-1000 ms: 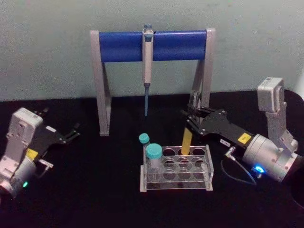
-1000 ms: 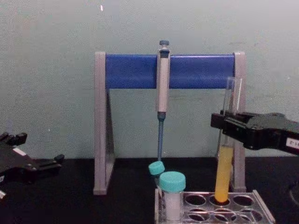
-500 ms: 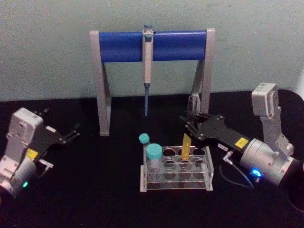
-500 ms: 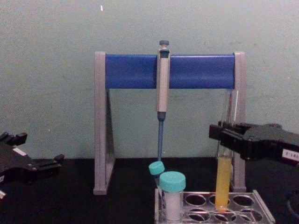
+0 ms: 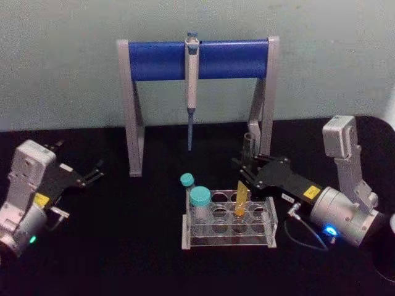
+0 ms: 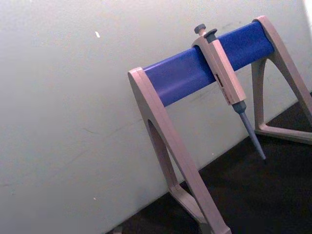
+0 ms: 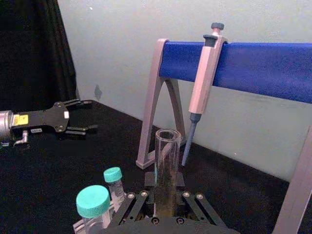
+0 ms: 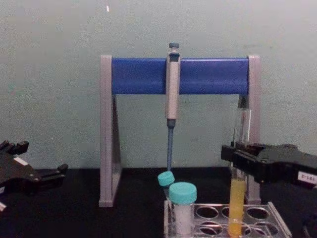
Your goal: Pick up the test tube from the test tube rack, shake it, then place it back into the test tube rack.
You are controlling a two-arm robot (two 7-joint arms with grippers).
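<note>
Yellow liquid dips into the test tube rack as the test tube goes home.
The right gripper is clamped around the tube's clear midsection, holding it upright so its round bottom enters a rack hole. The left gripper, fingers apart and empty, sits parked well left of the rack.

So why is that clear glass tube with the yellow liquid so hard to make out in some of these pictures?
In the chest view the clear glass test tube shows its yellow liquid sharply, but its empty upper part blends into the pale wall. In the right wrist view it stands close to the lens in the right gripper, looking oversized and dark. In the head view the clear plastic rack gives faint glare.
</note>
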